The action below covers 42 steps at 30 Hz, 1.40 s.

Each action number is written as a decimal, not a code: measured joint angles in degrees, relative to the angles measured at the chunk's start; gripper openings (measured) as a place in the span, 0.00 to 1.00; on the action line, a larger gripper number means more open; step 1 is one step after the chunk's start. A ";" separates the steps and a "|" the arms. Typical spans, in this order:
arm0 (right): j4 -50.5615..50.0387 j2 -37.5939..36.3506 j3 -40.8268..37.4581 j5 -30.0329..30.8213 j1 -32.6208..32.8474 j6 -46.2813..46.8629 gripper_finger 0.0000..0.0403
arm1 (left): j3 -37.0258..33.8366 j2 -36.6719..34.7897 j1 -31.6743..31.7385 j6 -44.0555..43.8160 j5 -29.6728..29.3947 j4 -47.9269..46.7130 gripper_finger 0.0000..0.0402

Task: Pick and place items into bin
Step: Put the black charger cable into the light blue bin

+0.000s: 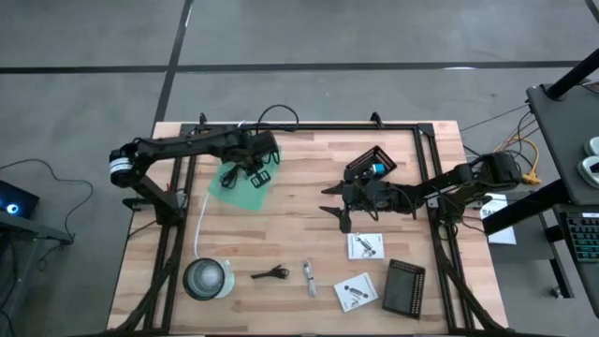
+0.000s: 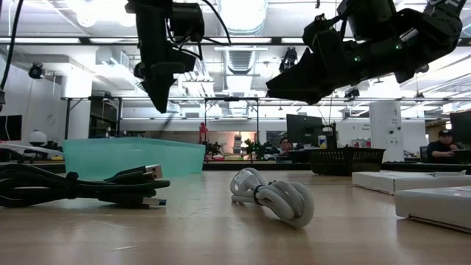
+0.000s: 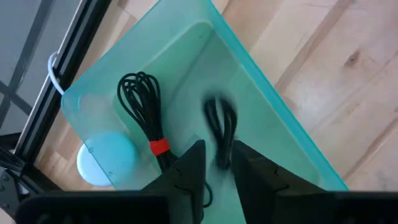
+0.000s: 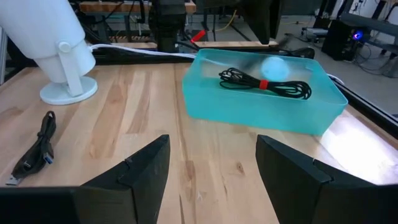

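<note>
— What do the cables look like from your side?

— Black and thin. One cable point(image 3: 146, 106) is coiled and bound with a red tie, and it lies inside the teal bin point(image 3: 292, 124). A second cable point(image 3: 221, 127) is a blurred smear just off the left gripper point(image 3: 217, 149), which hangs over the bin.

— Anything else in the bin?

— No, just a white round thing point(image 3: 106, 158) outside it, seen through its wall. I can't make out what it is.

— And the pincers?

— The left one has just let go of that smeared cable. The right gripper point(image 4: 211, 155) is spread wide, holding nothing, above mid-table. Two white packets point(image 1: 366, 245) lie on the wood near it.
</note>
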 joint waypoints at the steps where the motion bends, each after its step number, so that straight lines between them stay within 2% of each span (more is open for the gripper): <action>1: 0.00 0.01 0.02 0.00 0.00 0.00 0.56 | 0.00 0.00 0.02 0.00 -0.02 0.00 0.19; 7: -0.02 0.01 0.02 0.00 0.00 0.02 0.56 | 0.02 0.02 -0.12 0.50 0.39 0.44 0.31; 12: -0.04 0.01 0.02 0.00 0.00 0.02 0.56 | 0.04 0.04 -2.11 0.79 9.26 3.03 0.36; 14: -0.04 0.01 0.02 0.00 0.00 0.02 0.56 | 0.02 0.04 -3.70 4.09 12.64 5.99 0.36; 19: -0.05 0.01 0.03 0.00 0.00 0.04 0.56 | 0.02 0.04 -10.25 10.83 18.53 12.14 0.36; 27: -0.07 0.01 0.04 0.00 0.00 0.02 0.56 | 0.02 0.63 -24.09 18.03 18.92 19.23 0.37; 33: -0.04 0.01 0.04 0.02 0.00 0.06 0.56 | 0.04 4.02 -31.80 11.95 18.91 22.74 0.39; 35: -0.05 0.01 0.04 0.01 0.01 0.04 0.56 | 0.04 5.82 -33.52 8.93 19.27 23.23 0.44; 39: 0.06 0.01 0.07 0.01 0.01 0.22 0.56 | 0.04 10.07 -35.17 2.27 24.18 22.85 0.57; 42: 0.15 0.01 0.07 0.02 0.00 0.22 0.56 | 0.24 13.44 -35.73 0.32 26.32 22.79 0.65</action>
